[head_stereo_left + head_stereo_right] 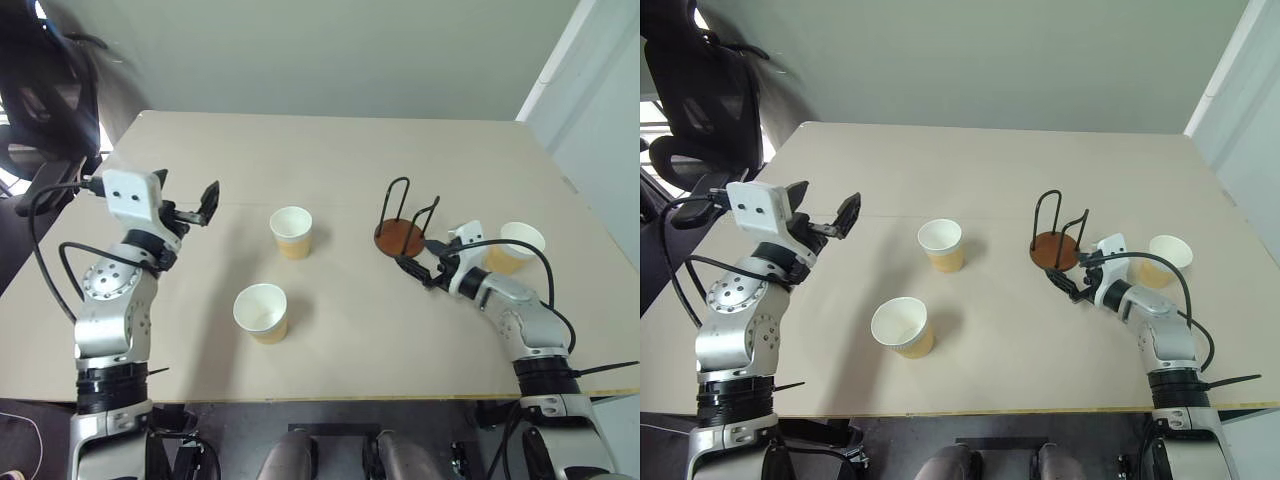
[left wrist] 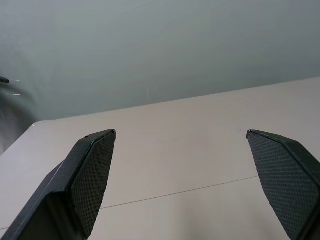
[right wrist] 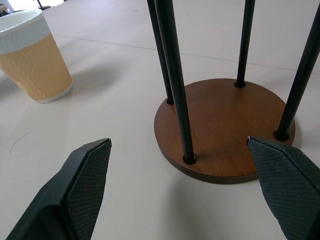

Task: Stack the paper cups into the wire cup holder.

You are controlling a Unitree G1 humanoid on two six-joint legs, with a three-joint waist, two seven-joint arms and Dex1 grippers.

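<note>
On table point(image 1: 330, 330) | wire cup holder point(image 1: 400, 236): reddish-brown disc, black loops, empty

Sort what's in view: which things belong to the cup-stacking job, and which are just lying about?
Job:
- three paper cups, upright on the table
- wire cup holder, empty
- left gripper and right gripper, both open

Lying about:
- black office chair beside the table
</note>
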